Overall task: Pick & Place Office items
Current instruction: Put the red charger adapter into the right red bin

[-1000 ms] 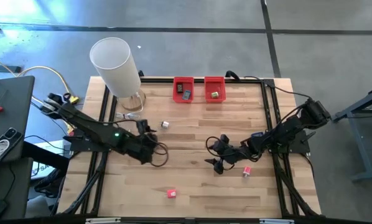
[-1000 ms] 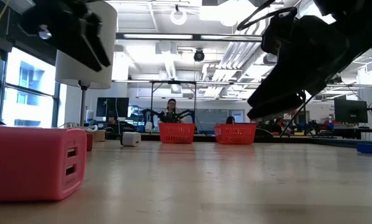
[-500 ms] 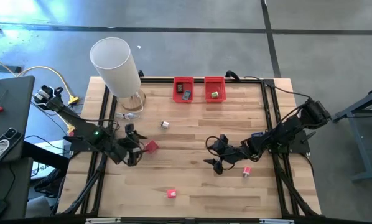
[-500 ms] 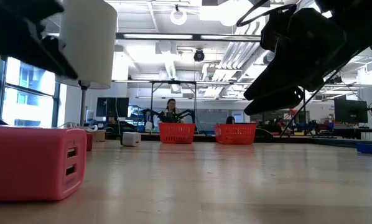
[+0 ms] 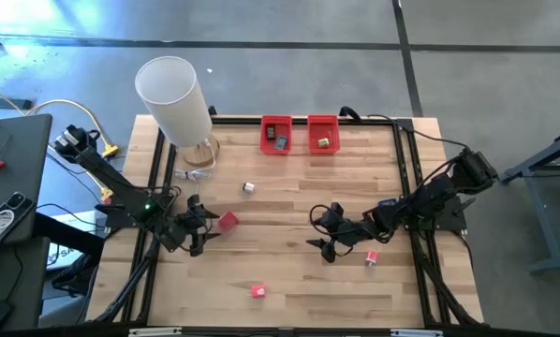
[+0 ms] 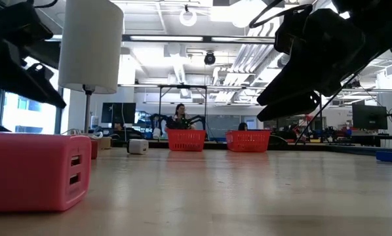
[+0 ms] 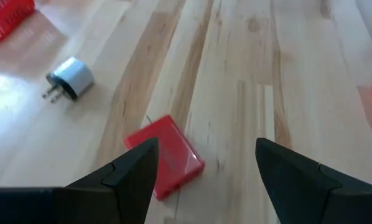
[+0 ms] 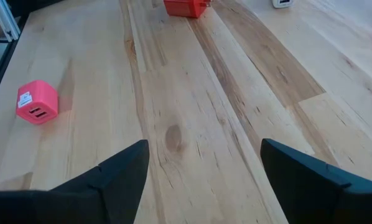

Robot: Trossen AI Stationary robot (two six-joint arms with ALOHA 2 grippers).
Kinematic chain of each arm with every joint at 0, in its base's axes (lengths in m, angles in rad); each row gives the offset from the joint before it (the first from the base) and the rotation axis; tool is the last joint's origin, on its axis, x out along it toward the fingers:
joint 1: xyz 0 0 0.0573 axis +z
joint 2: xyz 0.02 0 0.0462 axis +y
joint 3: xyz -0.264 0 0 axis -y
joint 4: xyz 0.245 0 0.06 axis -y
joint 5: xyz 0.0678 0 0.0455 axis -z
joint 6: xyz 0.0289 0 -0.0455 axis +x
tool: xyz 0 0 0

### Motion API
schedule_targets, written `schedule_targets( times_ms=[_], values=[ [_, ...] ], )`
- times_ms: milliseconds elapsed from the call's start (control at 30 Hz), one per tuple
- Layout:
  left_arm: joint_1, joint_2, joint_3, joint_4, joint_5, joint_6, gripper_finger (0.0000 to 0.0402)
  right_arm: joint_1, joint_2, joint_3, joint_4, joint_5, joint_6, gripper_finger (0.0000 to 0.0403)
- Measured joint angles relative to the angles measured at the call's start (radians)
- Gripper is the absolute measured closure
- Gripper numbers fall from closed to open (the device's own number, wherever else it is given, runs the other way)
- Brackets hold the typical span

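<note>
A flat red block (image 5: 228, 221) lies on the table just in front of my left gripper (image 5: 203, 227), which is open and empty; in the left wrist view the block (image 7: 165, 155) lies near the one finger. A white plug piece (image 5: 248, 187) lies farther back, also in the left wrist view (image 7: 71, 78). A pink cube (image 5: 258, 292) lies near the front edge and fills the low view's left (image 6: 35, 170). Another pink piece (image 5: 372, 258) lies beside the right arm. My right gripper (image 5: 316, 234) is open and empty at mid-table, pointing left.
Two red bins (image 5: 276, 134) (image 5: 323, 134) stand at the far edge, one with a dark piece and one with a green piece. A tall white cylinder (image 5: 174, 98) stands at the far left corner. Bare wood lies between the two grippers.
My left gripper has drawn back toward the table's left edge. The red block, which did not show a second ago, now lies uncovered on the table where the gripper was. My right arm has kept still.
</note>
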Motion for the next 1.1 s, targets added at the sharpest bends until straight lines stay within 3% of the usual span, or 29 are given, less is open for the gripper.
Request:
schedule_targets(
  times_ms=[433, 767, 1100],
  values=[
    [-0.058, 0.000, -0.118, -0.011, -0.013, -0.301, 0.0144, 0.000, 0.000, 0.000, 0.000, 0.000, 0.000, 0.0105],
    [-0.116, 0.004, -0.175, -0.007, -0.013, -0.416, 0.0144, 0.000, 0.000, 0.000, 0.000, 0.000, 0.000, 0.0105],
    [-0.121, 0.175, -0.189, 0.086, -0.044, -0.448, 0.0144, 0.000, 0.000, 0.000, 0.000, 0.000, 0.000, 0.0105]
  ],
)
